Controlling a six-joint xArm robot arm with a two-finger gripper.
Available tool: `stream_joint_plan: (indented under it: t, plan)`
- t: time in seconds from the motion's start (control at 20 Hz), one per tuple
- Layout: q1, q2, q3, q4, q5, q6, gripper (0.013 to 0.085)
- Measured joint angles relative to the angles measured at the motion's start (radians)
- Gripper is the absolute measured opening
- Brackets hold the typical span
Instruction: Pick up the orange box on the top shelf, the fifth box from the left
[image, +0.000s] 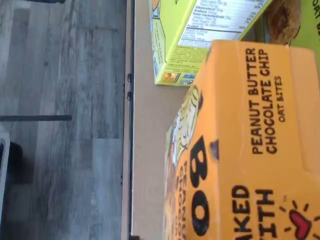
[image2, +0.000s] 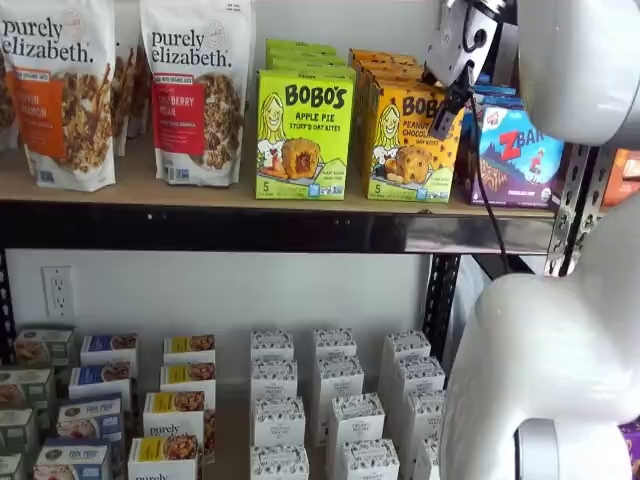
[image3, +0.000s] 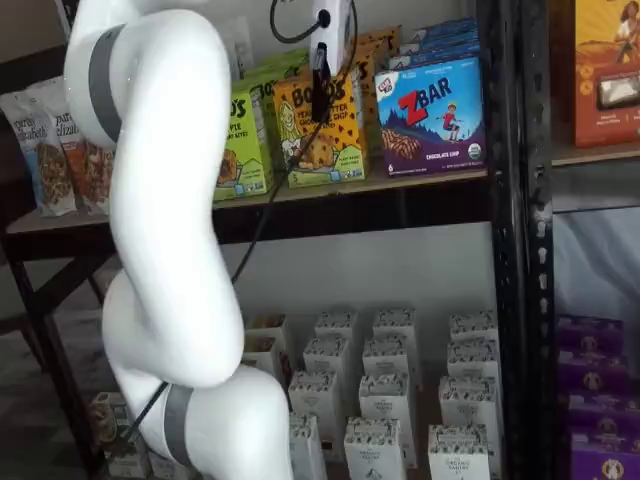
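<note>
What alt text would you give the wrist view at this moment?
An orange box reading "Peanut Butter Chocolate Chip Oat Bites" fills much of the picture, seen close from above on the tan top shelf. A lime-green box stands beside it, and grey wood-look flooring shows beyond the shelf's edge. The claw is not visible here.

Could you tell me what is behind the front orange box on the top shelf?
More orange boxes line up behind the orange box on the top shelf; how many cannot be counted, since it covers them.

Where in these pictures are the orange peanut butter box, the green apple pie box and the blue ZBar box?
orange box (image2: 412, 140), a shelf view, middle of its front face.
green Apple Pie box (image2: 303, 135), a shelf view, middle of its front face.
ZBar box (image3: 432, 115), a shelf view, its front face.
</note>
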Motion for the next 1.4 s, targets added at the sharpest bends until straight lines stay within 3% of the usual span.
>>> stream_joint_plan:
  t: [0.75, 0.85, 1.0, 1.2, 1.4]
  plan:
    - [0.005, -0.016, 0.031, -0.007, -0.036, -0.002, 0.085]
    - [0.004, -0.017, 0.033, -0.005, -0.037, -0.002, 0.077]
    - [0.003, -0.019, 0.035, -0.003, -0.037, -0.003, 0.073]
    - [0.001, -0.021, 0.036, -0.001, -0.034, -0.005, 0.061]
    - [0.004, -0.021, 0.035, -0.016, -0.033, -0.004, 0.061]
